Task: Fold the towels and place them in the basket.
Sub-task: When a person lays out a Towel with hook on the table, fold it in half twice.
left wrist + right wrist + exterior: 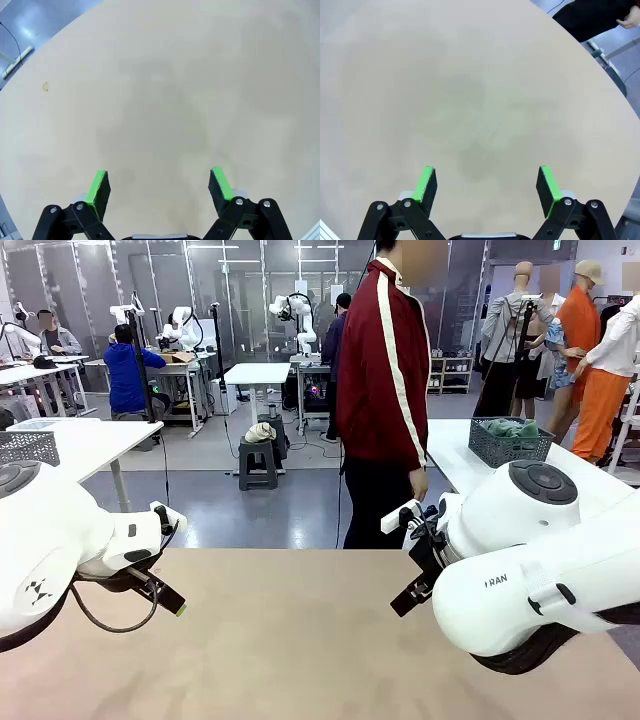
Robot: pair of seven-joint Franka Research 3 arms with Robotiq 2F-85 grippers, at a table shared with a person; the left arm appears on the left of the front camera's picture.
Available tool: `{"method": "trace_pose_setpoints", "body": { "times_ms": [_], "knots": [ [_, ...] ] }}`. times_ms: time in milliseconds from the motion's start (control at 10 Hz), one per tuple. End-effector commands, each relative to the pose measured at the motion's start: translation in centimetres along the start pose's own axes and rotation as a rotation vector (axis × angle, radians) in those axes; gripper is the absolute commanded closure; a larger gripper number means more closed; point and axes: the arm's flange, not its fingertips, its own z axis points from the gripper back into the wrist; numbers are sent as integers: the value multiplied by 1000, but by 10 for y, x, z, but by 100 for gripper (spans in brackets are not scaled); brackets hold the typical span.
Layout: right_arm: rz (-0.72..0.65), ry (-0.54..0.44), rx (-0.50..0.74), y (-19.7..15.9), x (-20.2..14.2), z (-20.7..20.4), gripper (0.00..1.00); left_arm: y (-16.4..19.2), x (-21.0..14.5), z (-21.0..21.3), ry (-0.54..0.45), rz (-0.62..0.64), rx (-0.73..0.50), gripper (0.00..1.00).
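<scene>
One tan table (300, 640) was spotted, plus two white arms cut off at the lower corners. One person (385, 390) was parked at the far edge, cropped to a sliver top right in the right wrist view. Two baskets were counted in the front view: a dark mesh basket (510, 445) upper right with pale cloth (510, 427) heaped inside, hard to make out, and a second mesh basket (25, 447) at the left edge. The left gripper (160, 182) and right gripper (485, 180) were held with fingers wide apart over the tabletop.

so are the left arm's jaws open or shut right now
Open: in the left wrist view the left jaws' two green pads stand wide apart above the table, with nothing between them.
</scene>
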Motion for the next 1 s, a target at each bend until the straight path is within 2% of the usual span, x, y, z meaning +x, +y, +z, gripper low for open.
{"method": "trace_pose_setpoints", "body": {
  "times_ms": [0,900],
  "knots": [
    [0,0,0,0,0,0,0,0,0,0,0,0,0,0],
    [0,0,0,0,0,0,0,0,0,0,0,0,0,0]
  ]
}}
